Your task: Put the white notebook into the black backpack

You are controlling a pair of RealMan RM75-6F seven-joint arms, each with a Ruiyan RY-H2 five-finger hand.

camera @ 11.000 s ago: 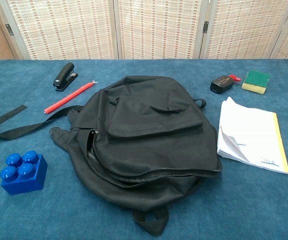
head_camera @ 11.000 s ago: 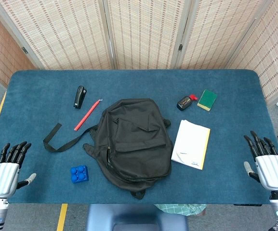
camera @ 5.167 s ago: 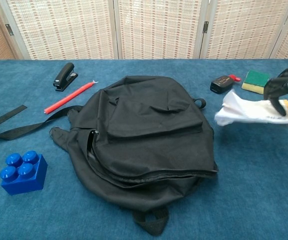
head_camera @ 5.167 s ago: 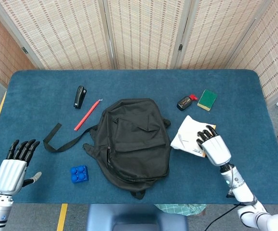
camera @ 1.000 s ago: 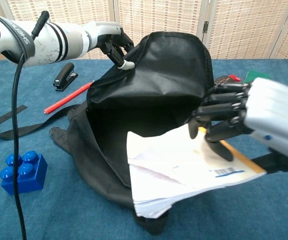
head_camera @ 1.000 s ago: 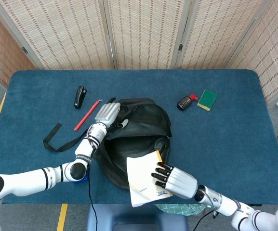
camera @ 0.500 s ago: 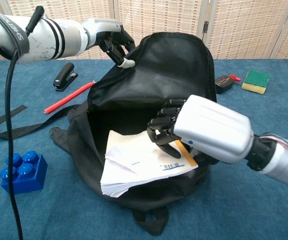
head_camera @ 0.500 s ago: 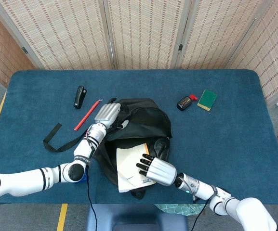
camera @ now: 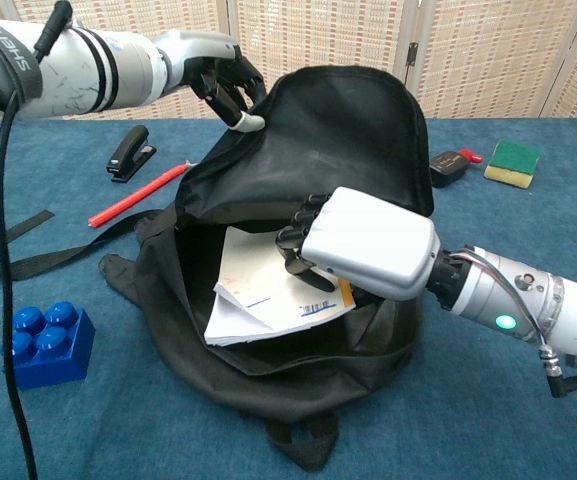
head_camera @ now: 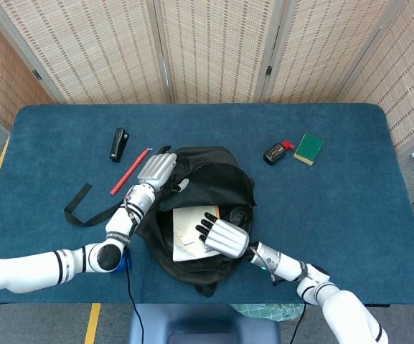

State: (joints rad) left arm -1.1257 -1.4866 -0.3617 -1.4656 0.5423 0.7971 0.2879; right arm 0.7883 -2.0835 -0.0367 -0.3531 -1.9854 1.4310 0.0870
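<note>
A: Where is the white notebook (camera: 258,290)?
B: Partly inside the black backpack (camera: 348,130); the right robot hand (camera: 363,245) grips it, hiding its far corner.
A: And further back?
B: The left robot hand (camera: 220,75) pinches the raised flap's edge, fingers closed on the fabric. On the tabletop (head_camera: 350,186), the blue block (camera: 43,343) is cut off behind the cable.

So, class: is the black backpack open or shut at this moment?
Open. The left hand holds the black backpack's flap up, and the right hand pushes the white notebook into its mouth.
</note>
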